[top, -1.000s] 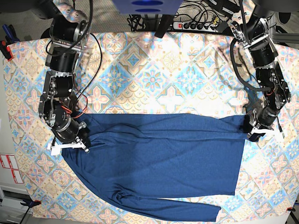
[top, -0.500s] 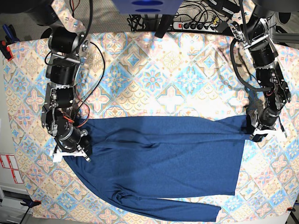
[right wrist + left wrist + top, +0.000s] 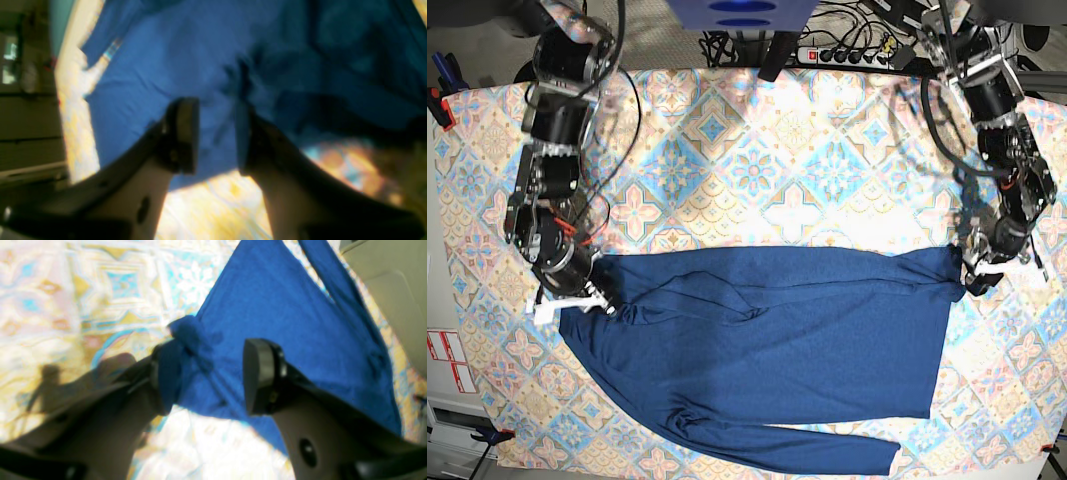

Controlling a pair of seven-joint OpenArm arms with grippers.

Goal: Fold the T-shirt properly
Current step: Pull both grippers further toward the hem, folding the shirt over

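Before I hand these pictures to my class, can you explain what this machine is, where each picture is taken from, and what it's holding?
It is a robot with two arms, seen from above in one picture. The other two come from small cameras on the wrists, looking along each gripper. A dark blue long-sleeved shirt lies spread on a patterned cloth covering the table. The left gripper is at one top corner of the shirt, the right gripper at the other. Up close, both have their jaws apart. The fabric drapes against one finger of the left gripper, so nothing is firmly held.
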